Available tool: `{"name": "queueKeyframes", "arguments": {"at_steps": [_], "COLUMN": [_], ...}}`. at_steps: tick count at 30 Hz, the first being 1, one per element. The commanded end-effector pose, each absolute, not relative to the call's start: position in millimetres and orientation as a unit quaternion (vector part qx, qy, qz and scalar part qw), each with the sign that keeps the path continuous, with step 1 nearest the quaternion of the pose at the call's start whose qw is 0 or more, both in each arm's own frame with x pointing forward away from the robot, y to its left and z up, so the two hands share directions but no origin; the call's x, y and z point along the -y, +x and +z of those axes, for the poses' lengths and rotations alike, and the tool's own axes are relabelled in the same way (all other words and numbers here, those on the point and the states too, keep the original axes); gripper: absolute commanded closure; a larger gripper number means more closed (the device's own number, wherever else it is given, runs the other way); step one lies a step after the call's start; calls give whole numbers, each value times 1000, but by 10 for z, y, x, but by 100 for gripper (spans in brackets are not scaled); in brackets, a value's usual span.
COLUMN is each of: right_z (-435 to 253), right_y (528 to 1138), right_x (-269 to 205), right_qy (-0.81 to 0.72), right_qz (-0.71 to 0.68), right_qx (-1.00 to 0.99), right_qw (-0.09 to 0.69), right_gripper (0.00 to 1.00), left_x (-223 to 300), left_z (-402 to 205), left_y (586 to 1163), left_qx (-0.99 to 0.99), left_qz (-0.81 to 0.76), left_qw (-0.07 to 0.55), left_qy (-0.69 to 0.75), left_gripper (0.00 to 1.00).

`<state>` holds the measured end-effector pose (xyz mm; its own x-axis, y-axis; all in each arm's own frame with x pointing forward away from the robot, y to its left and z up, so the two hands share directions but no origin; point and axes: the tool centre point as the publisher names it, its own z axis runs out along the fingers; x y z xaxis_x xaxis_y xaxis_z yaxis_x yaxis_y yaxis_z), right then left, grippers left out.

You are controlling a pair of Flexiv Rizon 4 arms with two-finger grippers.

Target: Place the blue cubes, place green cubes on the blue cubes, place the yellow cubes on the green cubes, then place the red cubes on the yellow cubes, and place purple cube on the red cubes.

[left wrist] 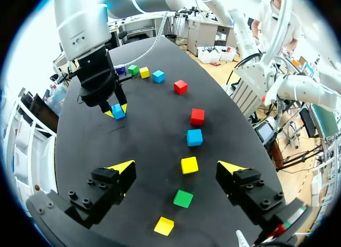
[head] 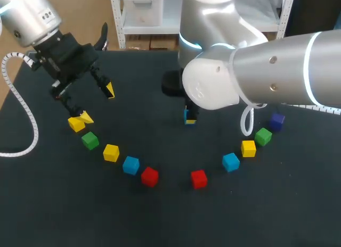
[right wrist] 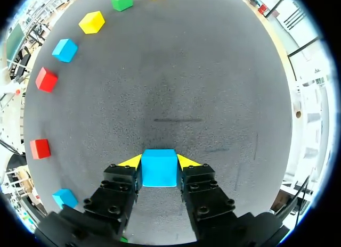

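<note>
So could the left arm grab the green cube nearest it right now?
Probably yes. The left gripper is open, the green cube lies uncovered just ahead of it, and the yellow cube beside it stands apart, leaving room for the fingers.

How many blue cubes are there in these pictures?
3. The right claw grips one blue cube; a second lies at left between a yellow cube and a red cube; a third at right, likewise. The right arm may hide others.

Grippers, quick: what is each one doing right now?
Left gripper: open, holding nothing.
Right gripper: closed on a blue cube.
</note>
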<state>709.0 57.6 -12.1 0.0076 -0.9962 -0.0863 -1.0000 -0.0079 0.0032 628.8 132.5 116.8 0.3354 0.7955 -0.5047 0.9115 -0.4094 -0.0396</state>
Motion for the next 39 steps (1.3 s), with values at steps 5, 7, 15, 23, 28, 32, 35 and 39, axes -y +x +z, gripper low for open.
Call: {"name": "queueKeyframes", "arguments": {"at_steps": [5, 7, 15, 23, 28, 32, 35, 39], "right_z": [-130, -133, -148, -91, 28, 172, 306, 487], "right_y": [7121, 7124, 7138, 7160, 7143, 7098, 7037, 6939], "right_x": [-585, -586, -577, -552, -495, -401, -295, -133], "right_qy": [-709, -708, -706, -704, -701, -701, -704, -709], "right_qz": [33, 33, 35, 34, 38, 40, 39, 44], "right_qx": [-704, -705, -707, -709, -712, -712, -708, -702], "right_qw": [26, 25, 22, 25, 32, 38, 43, 50], "right_gripper": [100, 71, 33, 0, 0, 0, 0, 0], "left_x": [-1331, -1331, -1331, -1331, -1331, -1331, -1331, -1331], "left_z": [1167, 1167, 1167, 1167, 1167, 1167, 1167, 1167], "left_y": [6286, 6286, 6286, 6286, 6286, 6286, 6286, 6286], "left_qx": [-528, -528, -528, -528, -528, -528, -528, -528], "left_qz": [-229, -229, -229, -229, -229, -229, -229, -229], "left_qw": [126, 126, 126, 126, 126, 126, 126, 126], "left_qy": [808, 808, 808, 808, 808, 808, 808, 808], "left_gripper": [0, 0, 0, 0, 0, 0, 0, 0]}}
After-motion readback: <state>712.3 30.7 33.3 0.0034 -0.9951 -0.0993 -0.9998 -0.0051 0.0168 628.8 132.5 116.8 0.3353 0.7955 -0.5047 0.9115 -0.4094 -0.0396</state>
